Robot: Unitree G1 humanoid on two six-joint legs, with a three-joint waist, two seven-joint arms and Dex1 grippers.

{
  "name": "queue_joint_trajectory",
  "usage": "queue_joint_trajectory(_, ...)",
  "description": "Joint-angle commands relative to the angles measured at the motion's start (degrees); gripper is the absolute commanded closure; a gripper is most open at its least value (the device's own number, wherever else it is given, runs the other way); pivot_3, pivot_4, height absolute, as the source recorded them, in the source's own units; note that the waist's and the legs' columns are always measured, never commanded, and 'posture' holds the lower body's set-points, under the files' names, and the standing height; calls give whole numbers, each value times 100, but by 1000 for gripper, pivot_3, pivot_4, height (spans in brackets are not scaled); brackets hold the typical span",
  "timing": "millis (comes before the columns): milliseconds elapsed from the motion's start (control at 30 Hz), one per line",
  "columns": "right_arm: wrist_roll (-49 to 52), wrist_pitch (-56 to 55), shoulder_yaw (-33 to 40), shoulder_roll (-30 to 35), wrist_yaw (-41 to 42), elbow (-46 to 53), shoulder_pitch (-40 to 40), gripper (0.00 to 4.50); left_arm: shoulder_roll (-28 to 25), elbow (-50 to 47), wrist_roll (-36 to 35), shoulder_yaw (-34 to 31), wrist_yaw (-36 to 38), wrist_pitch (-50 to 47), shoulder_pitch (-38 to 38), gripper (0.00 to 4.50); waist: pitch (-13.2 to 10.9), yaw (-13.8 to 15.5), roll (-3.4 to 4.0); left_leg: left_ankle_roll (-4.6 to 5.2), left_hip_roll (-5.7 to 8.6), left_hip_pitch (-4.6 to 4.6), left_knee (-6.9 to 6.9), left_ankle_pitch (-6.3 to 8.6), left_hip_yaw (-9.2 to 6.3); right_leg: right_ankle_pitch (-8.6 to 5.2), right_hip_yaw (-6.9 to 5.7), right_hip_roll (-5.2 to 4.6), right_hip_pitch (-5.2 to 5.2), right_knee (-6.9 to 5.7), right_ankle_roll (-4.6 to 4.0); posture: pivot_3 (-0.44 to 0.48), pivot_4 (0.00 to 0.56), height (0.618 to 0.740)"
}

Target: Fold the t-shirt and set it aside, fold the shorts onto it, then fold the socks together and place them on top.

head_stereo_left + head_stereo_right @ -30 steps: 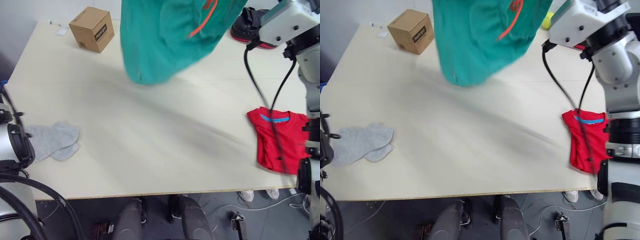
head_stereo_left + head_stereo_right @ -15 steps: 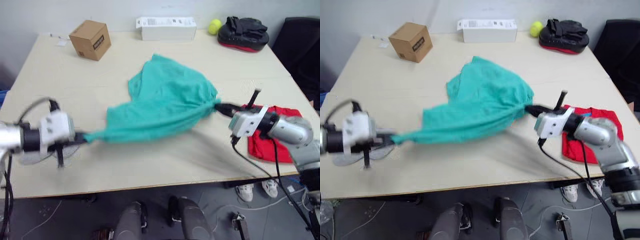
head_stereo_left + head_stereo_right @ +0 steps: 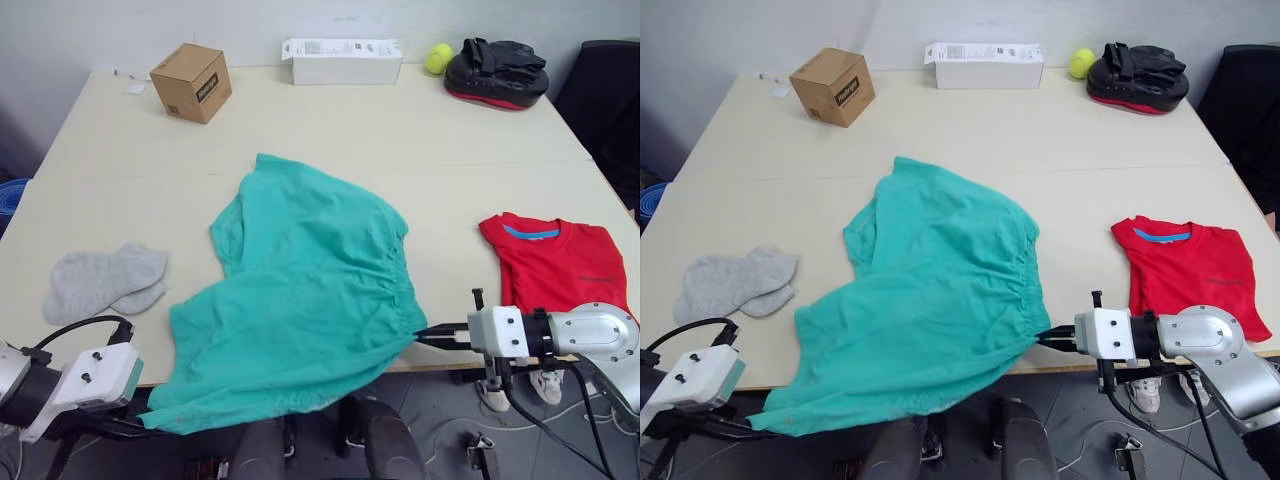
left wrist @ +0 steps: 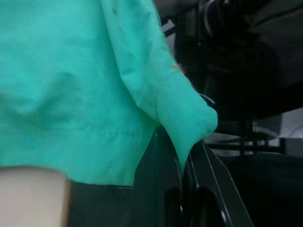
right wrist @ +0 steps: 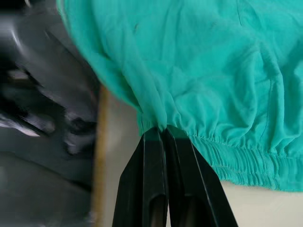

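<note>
We cannot see the left gripper's (image 4: 182, 189) tips where the bunched corner of the shorts (image 3: 300, 300) droops over them, past the table's (image 3: 450, 130) near edge. Off that edge in the right wrist view, the dark shapes are too blurred for us to name. The black chair (image 3: 610, 80) beyond the far right corner is cut off by the picture's edge.

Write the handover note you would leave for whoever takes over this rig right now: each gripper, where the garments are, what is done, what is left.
Left gripper: shut on the shorts at the table's near edge.
Right gripper: shut on the shorts' waistband.
Shorts lie spread across the table, near part overhanging.
T-shirt: folded, set aside on the right.
Socks: loose on the left.
Left: fold shorts onto t-shirt, then socks on top.
</note>
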State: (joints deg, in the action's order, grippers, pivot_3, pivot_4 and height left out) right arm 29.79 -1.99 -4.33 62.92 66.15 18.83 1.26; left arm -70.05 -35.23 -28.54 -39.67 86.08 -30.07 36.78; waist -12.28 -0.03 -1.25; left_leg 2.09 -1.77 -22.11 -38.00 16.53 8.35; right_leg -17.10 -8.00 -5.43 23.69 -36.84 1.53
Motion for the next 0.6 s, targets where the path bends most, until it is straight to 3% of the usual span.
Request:
queue_joint_trajectory(33, 1048, 1096, 482, 204, 188, 603, 40, 4500, -386, 353, -319, -269, 625, 62, -206, 4454, 1, 27, 1, -14, 0, 0, 0, 10, -1, -1, 2, 0, 0, 2, -1, 0, 150, 740)
queue_joint_trajectory(167, 1643, 2056, 734, 13, -38, 495, -307, 4500, -1095, 1649, -603, 908, 226, 325, -2138, 4454, 3, 145, 8, -14, 2, -6, -1, 8, -3, -7, 0, 1, 3, 18, -13, 0, 150, 740)
queue_joint_trajectory(233, 1884, 2530, 823, -59, -83, 274, -522, 4500, -974, 2414, -534, 2215, 55, 182, -4227, 4454, 4, 162, 15, -13, 2, -9, 0, 8, -3, -5, 0, 0, 2, 31, -13, 0, 150, 740)
queue_joint_trajectory(300, 2044, 2941, 899, -168, -147, 37, -728, 4500, -230, 3407, 85, 3514, 47, -18, -6617, 4454, 7, 213, 26, -4, 5, -21, 5, 9, -2, 4, 1, -1, 2, 42, 0, 0, 150, 740)
queue_joint_trajectory(400, 2224, 3448, 993, -454, -366, -281, -1073, 4500, 1119, 5424, 1267, 4704, -168, 499, -9314, 4454, 18, 272, 3, 14, 13, -26, -2, -24, 9, 31, 0, 0, 0, 32, 25, 0, 150, 740)
queue_joint_trajectory(467, 2313, 3772, 1057, -710, -603, -492, -1335, 4500, 1949, 6957, 1918, 5086, -528, 1215, -10596, 4454, 15, 279, -15, 19, 18, -41, -27, -28, 17, 44, 1, 9, 11, 7, 48, 0, 150, 740)
queue_joint_trajectory(600, 2346, 4199, 1277, -1241, -1279, -887, -1809, 4500, 3115, 9389, 2752, 5266, -1885, 2892, -11962, 4454, 13, 130, -20, 47, 24, -63, -35, -18, 38, 62, 9, 0, 25, 14, 79, 0, 150, 740)
